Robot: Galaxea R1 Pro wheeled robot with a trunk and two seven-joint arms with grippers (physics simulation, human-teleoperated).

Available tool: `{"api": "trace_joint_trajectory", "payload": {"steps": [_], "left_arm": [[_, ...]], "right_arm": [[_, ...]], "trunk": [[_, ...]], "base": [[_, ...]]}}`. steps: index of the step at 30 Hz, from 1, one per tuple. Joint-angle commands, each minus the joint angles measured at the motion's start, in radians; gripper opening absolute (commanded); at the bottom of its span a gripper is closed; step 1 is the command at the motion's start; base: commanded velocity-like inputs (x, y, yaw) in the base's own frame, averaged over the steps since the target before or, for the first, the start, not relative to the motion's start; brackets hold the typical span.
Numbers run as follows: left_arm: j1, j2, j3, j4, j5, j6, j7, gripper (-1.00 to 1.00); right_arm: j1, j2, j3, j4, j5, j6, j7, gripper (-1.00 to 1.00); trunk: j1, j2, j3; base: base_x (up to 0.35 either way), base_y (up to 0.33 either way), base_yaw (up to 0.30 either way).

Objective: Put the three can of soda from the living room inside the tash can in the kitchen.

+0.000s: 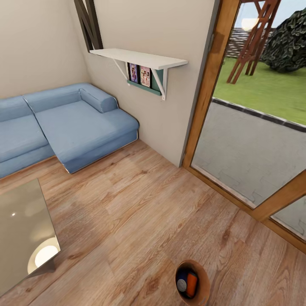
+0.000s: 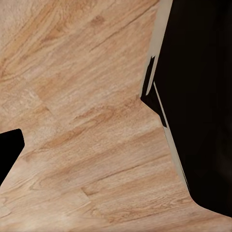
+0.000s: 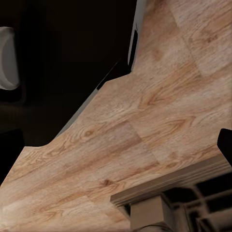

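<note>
Left of the bin (image 1: 193, 282) stands the glass bench (image 1: 23, 229), beyond it the blue sofa (image 1: 72, 123); the wall shelf (image 1: 140, 58) hangs further back, and the glass door (image 1: 255, 140) lies to its right. The bin holds a blue can (image 1: 182, 281) and an orange can (image 1: 192, 284) side by side. A third can may lie hidden. The bin is not yet in the kitchen, so carrying remains. Whether either claw is open, I cannot tell.
</note>
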Motion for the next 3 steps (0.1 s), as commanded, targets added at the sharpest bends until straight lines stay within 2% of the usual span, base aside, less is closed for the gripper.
{"api": "trace_joint_trajectory", "payload": {"steps": [1,3], "left_arm": [[0.0,0.0,0.0,0.0,0.0,0.0,0.0,1.0],[0.0,0.0,0.0,0.0,0.0,0.0,0.0,1.0]], "right_arm": [[0.0,0.0,0.0,0.0,0.0,0.0,0.0,1.0],[0.0,0.0,0.0,0.0,0.0,0.0,0.0,1.0]], "trunk": [[0.0,0.0,0.0],[0.0,0.0,0.0]], "base": [[0.0,0.0,0.0],[0.0,0.0,0.0]]}}
